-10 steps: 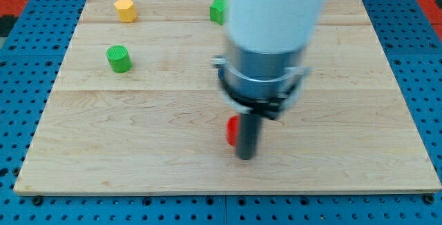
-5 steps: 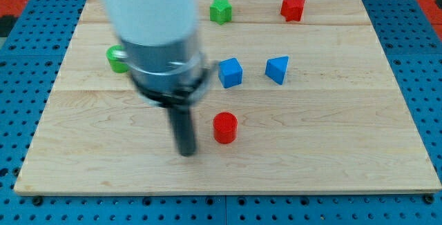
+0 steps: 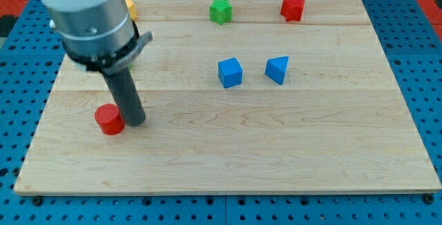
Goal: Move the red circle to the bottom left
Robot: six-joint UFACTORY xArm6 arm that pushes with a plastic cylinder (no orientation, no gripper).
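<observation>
The red circle [image 3: 109,119], a short red cylinder, stands on the wooden board [image 3: 331,149] at the view's lower left, some way in from the left and bottom edges. My tip [image 3: 135,122] rests on the board right beside it, touching or almost touching its right side. The dark rod rises from there to the arm's grey and white body [image 3: 90,18] at the view's upper left.
A green star [image 3: 220,10] and a red star [image 3: 293,7] sit near the top edge. A blue cube [image 3: 230,72] and a blue wedge-like block [image 3: 277,69] sit in the middle. A yellow block [image 3: 129,5] peeks out behind the arm.
The red circle has moved from the board's lower middle far to the left. The arm and my tip swept left too, and my tip now stands on the circle's right side.
</observation>
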